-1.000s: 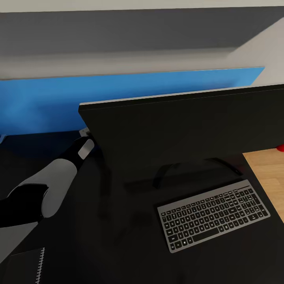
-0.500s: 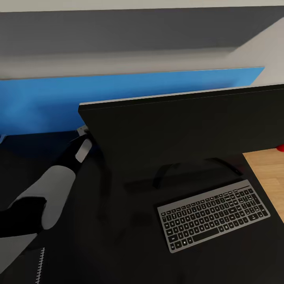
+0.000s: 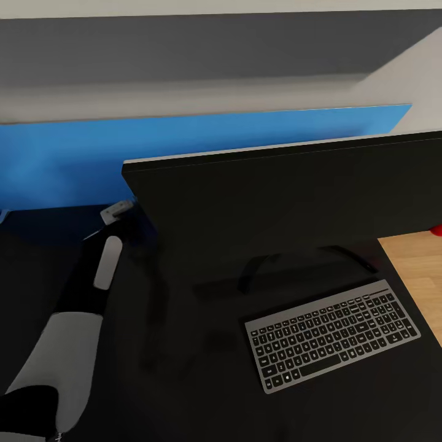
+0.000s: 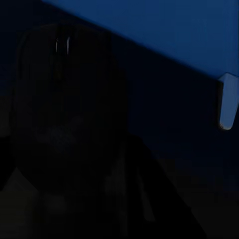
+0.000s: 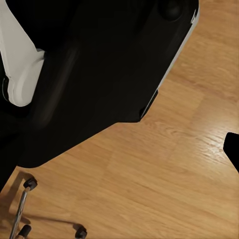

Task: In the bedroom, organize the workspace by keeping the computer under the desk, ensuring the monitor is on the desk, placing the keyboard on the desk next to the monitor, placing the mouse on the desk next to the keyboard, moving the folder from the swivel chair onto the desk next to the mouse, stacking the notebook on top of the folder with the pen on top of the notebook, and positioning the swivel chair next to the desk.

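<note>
Glossy black desk [image 3: 184,393]: dark rounded mouse [image 4: 64,99] lies directly ahead of left gripper [image 3: 116,210], beside wide black monitor [image 3: 288,196]; grip state unclear.

Left arm [image 3: 80,294]: drawn back from the monitor's [image 3: 288,196] left end toward the near left corner of the bench [image 3: 184,380], forearm now lying lower and closer to the left edge than a second ago. Left claw [image 3: 116,210]: formerly tucked against the monitor's left end, now standing clear of it near the blue back panel [image 3: 184,147]. Notebook: spiral edge at the near left corner, seen earlier, now covered by the arm.
</note>
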Tool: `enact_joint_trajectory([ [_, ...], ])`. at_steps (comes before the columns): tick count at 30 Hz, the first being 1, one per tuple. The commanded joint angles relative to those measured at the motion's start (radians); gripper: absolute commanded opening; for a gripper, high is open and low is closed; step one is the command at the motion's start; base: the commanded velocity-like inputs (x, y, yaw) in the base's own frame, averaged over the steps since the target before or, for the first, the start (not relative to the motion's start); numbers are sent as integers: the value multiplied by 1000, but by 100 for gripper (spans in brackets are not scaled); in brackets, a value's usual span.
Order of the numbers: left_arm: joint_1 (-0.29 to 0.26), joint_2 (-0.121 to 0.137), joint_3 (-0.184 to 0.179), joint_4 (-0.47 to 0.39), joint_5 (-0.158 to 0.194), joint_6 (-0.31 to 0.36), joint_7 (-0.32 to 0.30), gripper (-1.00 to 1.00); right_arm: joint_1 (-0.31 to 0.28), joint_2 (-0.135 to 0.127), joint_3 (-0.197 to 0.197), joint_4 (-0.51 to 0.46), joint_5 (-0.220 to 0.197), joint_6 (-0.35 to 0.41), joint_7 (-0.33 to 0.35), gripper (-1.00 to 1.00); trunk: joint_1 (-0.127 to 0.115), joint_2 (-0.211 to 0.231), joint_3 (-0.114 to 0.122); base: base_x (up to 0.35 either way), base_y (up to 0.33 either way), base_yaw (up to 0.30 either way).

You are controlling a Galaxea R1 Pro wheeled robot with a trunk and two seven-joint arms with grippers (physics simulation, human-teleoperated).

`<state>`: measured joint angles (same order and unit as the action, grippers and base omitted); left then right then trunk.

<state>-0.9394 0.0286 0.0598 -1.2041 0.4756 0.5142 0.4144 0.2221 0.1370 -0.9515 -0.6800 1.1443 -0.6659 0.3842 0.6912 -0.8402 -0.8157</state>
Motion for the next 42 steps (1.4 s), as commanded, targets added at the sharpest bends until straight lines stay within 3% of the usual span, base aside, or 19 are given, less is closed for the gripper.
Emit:
enact_joint_trajectory([
  [1, 8, 0, 0, -16, 9, 6, 10, -100, -1, 1, -6, -3, 2, -4, 8, 100, 0, -1, -1, 0, 0, 0],
  [2, 18, 0, 1, -32, 9, 8, 14, -100, -1, 2, -5, -3, 2, -4, 8, 100, 0, -1, -1, 0, 0, 0],
  [3, 65, 1, 2, -111, 7, 16, 24, -100, 0, 2, -5, -3, 2, -4, 6, 100, 0, -1, -1, 0, 0, 0],
  [6, 102, 1, 3, -173, 5, 27, 28, -100, 0, 1, -5, -4, 1, -4, 6, 100, 0, -1, -1, 0, 0, 0],
  [7, 169, 1, 39, -259, 4, 43, 32, -100, 0, 2, -6, -29, -6, -4, 4, 100, 0, -1, -1, -83, -20, 0],
  [11, 212, 5, 84, -301, 5, 47, 32, -100, 0, 1, -6, -46, -7, -3, 3, 100, 0, -1, -1, -35, -8, 0],
  [42, 244, 8, 101, -318, 8, 50, 32, -100, 1, 3, -3, -52, -5, -4, 6, 100, 0, -1, -1, -60, -78, 23],
])
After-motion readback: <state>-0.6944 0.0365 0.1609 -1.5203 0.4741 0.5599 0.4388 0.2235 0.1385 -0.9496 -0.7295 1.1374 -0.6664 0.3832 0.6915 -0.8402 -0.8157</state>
